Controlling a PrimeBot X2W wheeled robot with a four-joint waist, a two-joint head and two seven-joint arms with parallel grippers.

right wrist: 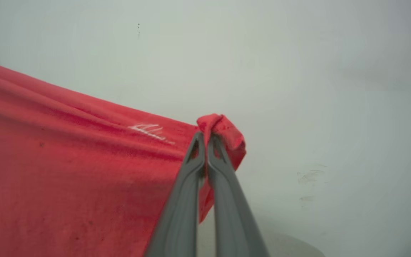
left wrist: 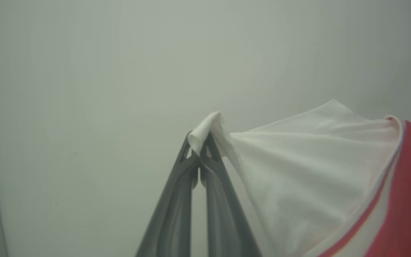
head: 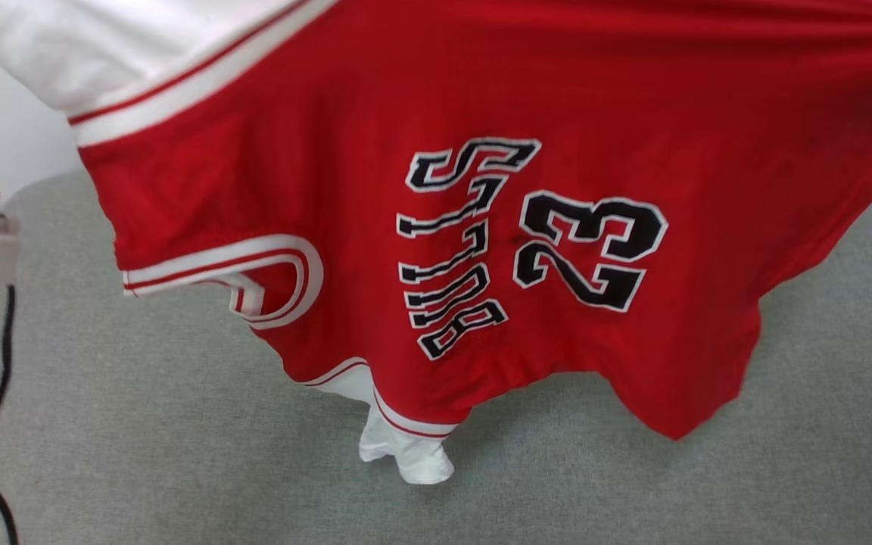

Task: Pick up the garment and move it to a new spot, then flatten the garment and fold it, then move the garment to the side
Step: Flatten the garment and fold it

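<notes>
Two closed grips hold the garment [head: 375, 227] spread above the grey surface [head: 141, 424]: left gripper [left wrist: 199, 142] pinching white sleeve, right gripper [right wrist: 205, 141] a red corner (probably hem); it should descend evenly, taut.

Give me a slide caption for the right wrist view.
Right end effector shut on a bunched red corner of the jersey, held up before a pale wall.

My left gripper [left wrist: 199, 142] has two long, smooth, dark-grey fingers [left wrist: 175, 207], broad at the base and narrowing to slim tips, each with a small triangular cut-out near the tip. My right gripper [right wrist: 205, 139] has the same pair.
</notes>
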